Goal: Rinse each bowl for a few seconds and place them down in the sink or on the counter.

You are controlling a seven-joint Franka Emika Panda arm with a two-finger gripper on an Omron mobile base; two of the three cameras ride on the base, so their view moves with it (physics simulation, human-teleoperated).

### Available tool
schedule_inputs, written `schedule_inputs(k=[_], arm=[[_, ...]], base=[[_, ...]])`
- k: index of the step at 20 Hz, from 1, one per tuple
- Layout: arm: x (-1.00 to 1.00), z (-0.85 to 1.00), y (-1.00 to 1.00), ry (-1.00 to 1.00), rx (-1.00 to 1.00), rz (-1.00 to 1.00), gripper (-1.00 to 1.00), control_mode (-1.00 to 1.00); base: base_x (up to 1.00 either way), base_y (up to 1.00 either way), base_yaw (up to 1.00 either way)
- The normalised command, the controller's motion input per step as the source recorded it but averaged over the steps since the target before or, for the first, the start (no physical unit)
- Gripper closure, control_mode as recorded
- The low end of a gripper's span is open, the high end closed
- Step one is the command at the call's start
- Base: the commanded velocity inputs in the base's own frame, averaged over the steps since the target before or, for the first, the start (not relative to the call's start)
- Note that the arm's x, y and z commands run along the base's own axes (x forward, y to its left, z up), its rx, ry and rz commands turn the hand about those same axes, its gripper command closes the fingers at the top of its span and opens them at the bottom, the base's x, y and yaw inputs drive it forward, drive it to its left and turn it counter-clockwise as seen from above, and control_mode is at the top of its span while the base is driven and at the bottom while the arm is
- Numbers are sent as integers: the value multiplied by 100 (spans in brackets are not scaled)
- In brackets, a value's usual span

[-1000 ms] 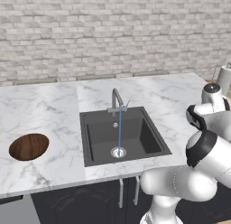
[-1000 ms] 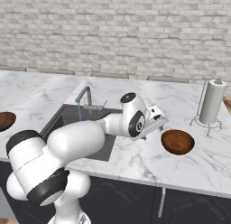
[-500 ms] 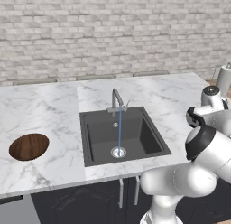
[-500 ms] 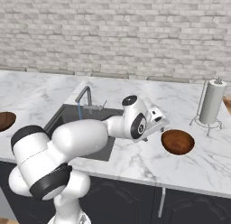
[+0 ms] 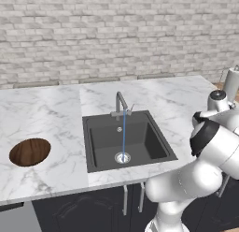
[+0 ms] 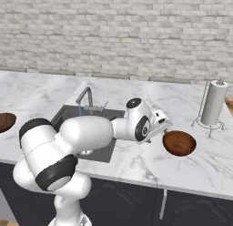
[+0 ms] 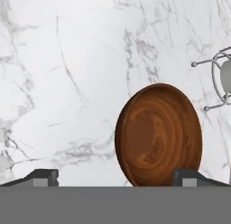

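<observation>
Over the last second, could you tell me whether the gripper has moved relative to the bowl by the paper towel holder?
Yes. In the right base view the gripper has edged toward the bowl, jaws open.

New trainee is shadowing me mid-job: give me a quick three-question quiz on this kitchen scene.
1. True or false: water is running from the faucet.
2. How many bowls sit on the counter?
3. The hand is: A) shut on a bowl, B) open beside the right bowl, C) inside the sink.

Key: 1 true; 2 two, counting the left bowl; 3 B.
</observation>
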Motion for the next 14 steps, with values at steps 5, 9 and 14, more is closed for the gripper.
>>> schedule_inputs(k=[5,9,14], arm=[[13,-12,-7,0,0,0,-100,-100],[8,-12,-9,0,0,1,-100,-100],[5,-14,-18,3,1,2,-100,-100]], base=[[0,0,0],[0,0,0],[0,0,0]])
